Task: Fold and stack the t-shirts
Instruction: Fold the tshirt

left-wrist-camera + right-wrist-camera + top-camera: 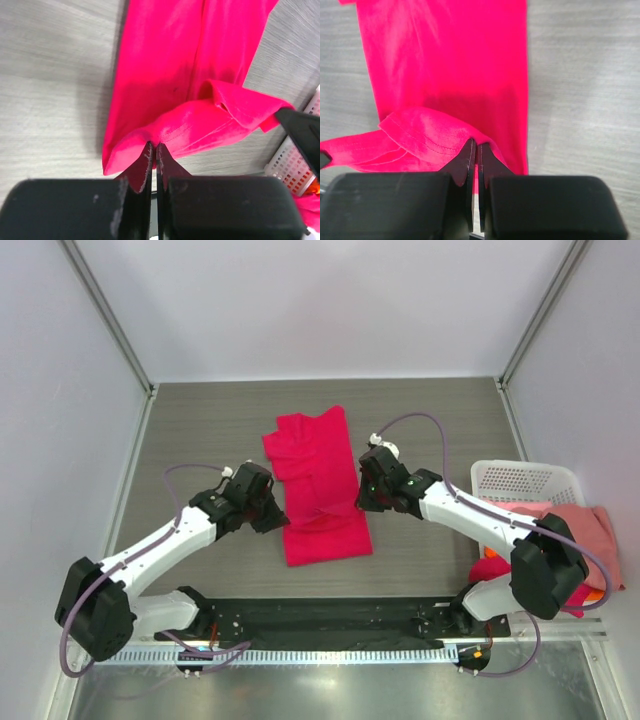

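Nearest, on the near side of the crimson t-shirt (318, 490), a black mounting rail (330, 618) carries both arm bases. Off to the t-shirt's near right, a patch of red cloth (490, 568) and a sliver of orange cloth (598, 592) show, mostly hidden behind the right arm's elbow. The t-shirt itself lies mid-way across the grey, wood-grained worktop (200, 430), folded lengthwise into a long, narrow strip of soft knit with a faint sheen. Its long axis runs near to far, leaning slightly left toward the far end, and a straight hem forms the nearest end. At the strip's left edge, about a third of the way along from the near end, the left pincer (153, 147) is clenched on a raised fold, its black wedge fingertips pressed together with cloth pinched between them. At the opposite edge the right pincer (475, 145) is likewise clamped on a puckered fold that shows a double line of stitching. Between the two pincers the cloth bunches into a crosswise ridge, so the number of layers beneath is hard to make out. Well to the t-shirt's right stands a white perforated plastic basket (525, 480), with a salmon-pink shirt (590, 525) draped over its near right side. Farthest, the strip ends in a wider, notched edge.
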### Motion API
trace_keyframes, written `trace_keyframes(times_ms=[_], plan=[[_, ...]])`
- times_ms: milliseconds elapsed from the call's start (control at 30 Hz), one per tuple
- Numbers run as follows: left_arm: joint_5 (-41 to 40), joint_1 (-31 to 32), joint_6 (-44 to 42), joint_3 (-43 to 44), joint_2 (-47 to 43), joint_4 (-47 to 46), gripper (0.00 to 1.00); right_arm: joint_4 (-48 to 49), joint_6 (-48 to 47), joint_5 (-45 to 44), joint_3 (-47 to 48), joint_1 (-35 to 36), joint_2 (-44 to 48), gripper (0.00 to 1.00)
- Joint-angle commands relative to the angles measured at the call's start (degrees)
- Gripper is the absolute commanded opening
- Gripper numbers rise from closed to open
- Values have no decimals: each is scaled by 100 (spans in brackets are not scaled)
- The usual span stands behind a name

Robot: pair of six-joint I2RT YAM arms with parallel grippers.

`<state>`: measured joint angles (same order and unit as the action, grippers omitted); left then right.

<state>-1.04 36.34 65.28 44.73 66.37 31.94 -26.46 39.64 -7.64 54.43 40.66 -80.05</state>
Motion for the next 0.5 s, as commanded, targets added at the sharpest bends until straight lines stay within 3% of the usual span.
trace_keyframes(times_ms=[0, 467], plan=[[315, -206, -428, 326, 183, -320, 0, 246, -316, 219, 418, -181, -168, 1], [631, -750, -595, 598, 1132, -812, 0, 317, -606, 439, 1104, -682, -1179, 1]])
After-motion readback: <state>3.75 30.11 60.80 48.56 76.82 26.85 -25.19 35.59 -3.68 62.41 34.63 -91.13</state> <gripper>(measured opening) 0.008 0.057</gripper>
